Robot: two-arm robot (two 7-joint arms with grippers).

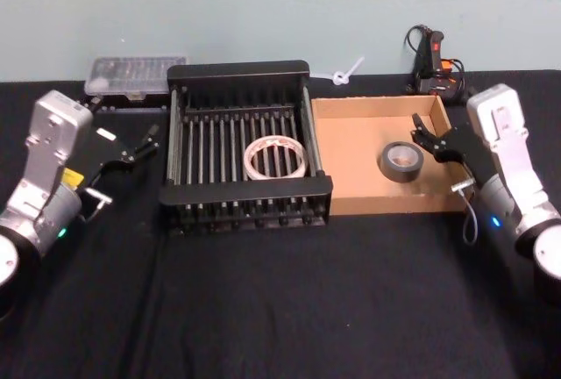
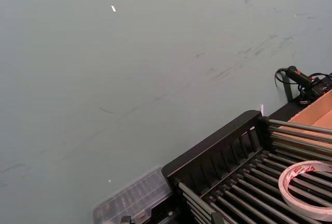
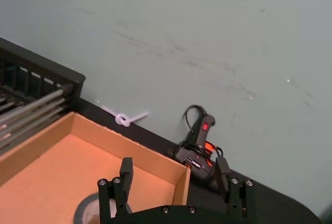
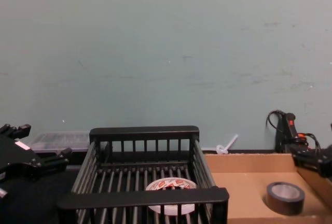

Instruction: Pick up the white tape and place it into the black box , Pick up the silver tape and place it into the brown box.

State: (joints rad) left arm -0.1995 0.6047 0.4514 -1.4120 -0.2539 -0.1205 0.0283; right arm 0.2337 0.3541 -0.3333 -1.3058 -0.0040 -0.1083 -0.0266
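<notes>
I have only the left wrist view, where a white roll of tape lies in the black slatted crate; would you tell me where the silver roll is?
Observer: The dull grey-silver roll of tape lies flat inside the shallow tan cardboard box, toward its right side.
Operator: Thank you. Where is the right tool?
Observer: The right tool hovers at the box's right edge beside that roll, open and holding nothing.
Operator: And my left tool?
Observer: The left tool is open, over the black cloth to the left of the black slatted plastic crate.
</notes>
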